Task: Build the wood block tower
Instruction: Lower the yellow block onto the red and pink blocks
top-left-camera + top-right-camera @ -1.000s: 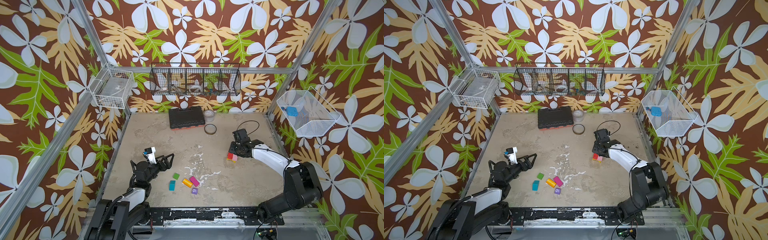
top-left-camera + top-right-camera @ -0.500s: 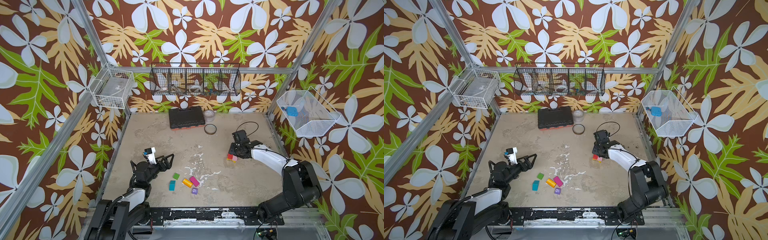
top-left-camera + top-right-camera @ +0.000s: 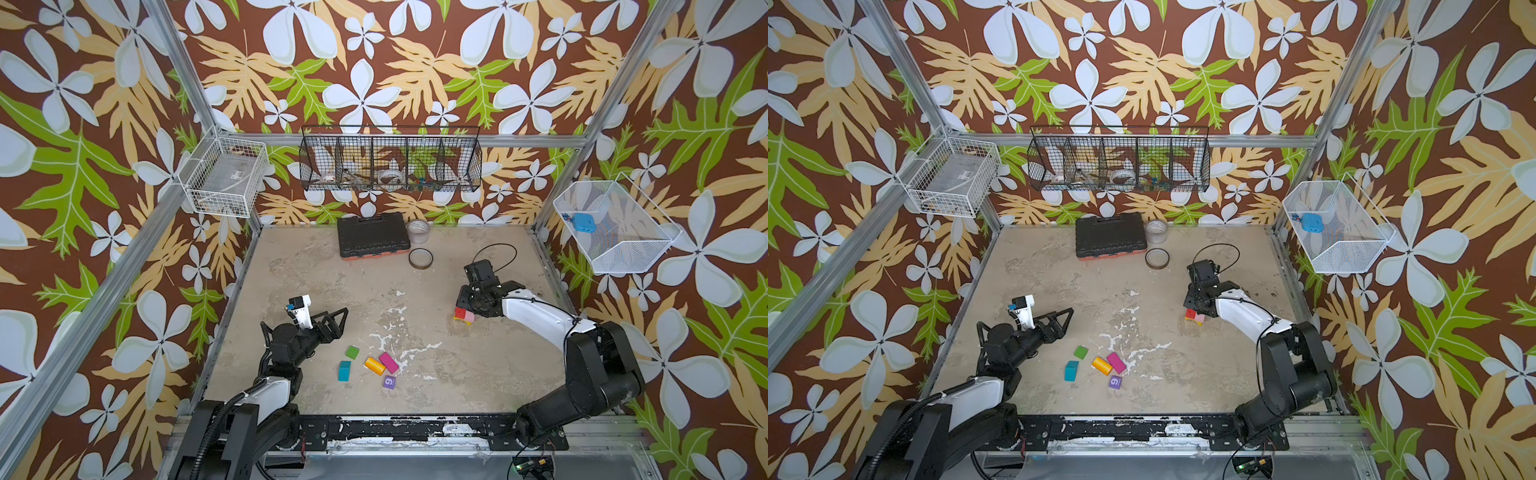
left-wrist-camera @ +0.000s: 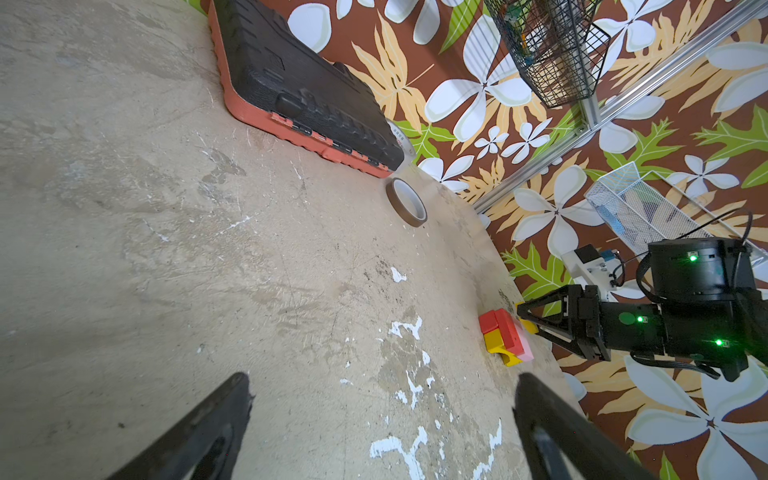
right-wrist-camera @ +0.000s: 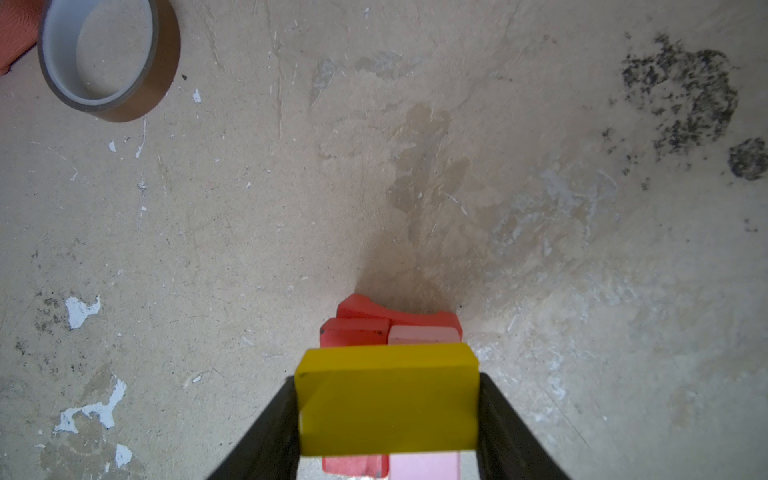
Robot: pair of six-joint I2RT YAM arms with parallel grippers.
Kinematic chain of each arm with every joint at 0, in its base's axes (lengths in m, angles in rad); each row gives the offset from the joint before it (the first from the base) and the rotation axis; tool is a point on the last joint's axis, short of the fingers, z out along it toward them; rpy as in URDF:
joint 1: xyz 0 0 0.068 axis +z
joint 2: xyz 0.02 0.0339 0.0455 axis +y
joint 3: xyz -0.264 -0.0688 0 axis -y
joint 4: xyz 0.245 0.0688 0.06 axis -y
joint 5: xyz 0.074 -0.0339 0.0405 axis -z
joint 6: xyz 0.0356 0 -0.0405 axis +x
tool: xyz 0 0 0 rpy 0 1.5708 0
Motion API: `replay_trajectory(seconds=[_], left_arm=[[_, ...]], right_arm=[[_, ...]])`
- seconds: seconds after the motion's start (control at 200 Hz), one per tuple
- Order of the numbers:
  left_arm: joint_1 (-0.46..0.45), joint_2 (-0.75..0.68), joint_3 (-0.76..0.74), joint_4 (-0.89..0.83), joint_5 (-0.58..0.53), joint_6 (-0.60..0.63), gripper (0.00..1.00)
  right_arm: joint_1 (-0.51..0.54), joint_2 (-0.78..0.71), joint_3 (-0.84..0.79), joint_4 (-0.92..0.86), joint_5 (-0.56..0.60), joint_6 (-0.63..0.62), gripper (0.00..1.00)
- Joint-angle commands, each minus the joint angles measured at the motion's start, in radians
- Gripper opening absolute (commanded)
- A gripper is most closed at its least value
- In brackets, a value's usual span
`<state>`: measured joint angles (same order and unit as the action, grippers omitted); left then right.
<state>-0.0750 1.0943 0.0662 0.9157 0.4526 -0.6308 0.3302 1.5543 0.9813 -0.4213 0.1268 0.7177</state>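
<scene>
Wood blocks lie in two groups on the worktop point(image 3: 374, 286). Near the front edge, just ahead of the left hand point(image 4: 382, 380), we see five scattered close together: a green block point(image 3: 352, 352), a teal block point(image 3: 344, 370), an orange block point(image 3: 375, 365), a magenta block point(image 3: 388, 362) and a purple cube point(image 3: 389, 382) with a white digit. Over on the right side stands the tower point(image 3: 464, 316), low, with red, yellow and pink pieces showing in both top views.

The right hand point(image 5: 386, 384) is down on it. In the right wrist view a yellow block point(image 5: 386, 415) sits flat between the two fingers point(image 5: 266, 440). Both lie against its sides with no gap we can make out. Under it a red block point(image 5: 353, 332) and a pink block point(image 5: 422, 334) sit side by side.

The left hand hovers over the worktop with its fingers spread wide and nothing between them, well apart from the tower. At the far edge we find a black tool case point(image 3: 371, 235) and, just beside it, a tape roll point(image 3: 420, 258).
</scene>
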Motion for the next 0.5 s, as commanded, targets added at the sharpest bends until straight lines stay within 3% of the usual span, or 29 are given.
replay_trajectory(seconds=[0.0, 0.276, 0.496], left_arm=[[0.000, -0.002, 0.000, 0.032, -0.002, -0.007, 1.00], [0.000, -0.002, -0.001, 0.031, -0.002, -0.008, 1.00], [0.000, -0.002, 0.000, 0.031, -0.002, -0.008, 1.00]], right_arm=[[0.001, -0.003, 0.000, 0.004, -0.004, 0.005, 0.61], [0.001, -0.008, -0.003, 0.004, 0.000, 0.005, 0.69], [0.000, -0.015, -0.009, 0.008, -0.004, 0.005, 0.69]])
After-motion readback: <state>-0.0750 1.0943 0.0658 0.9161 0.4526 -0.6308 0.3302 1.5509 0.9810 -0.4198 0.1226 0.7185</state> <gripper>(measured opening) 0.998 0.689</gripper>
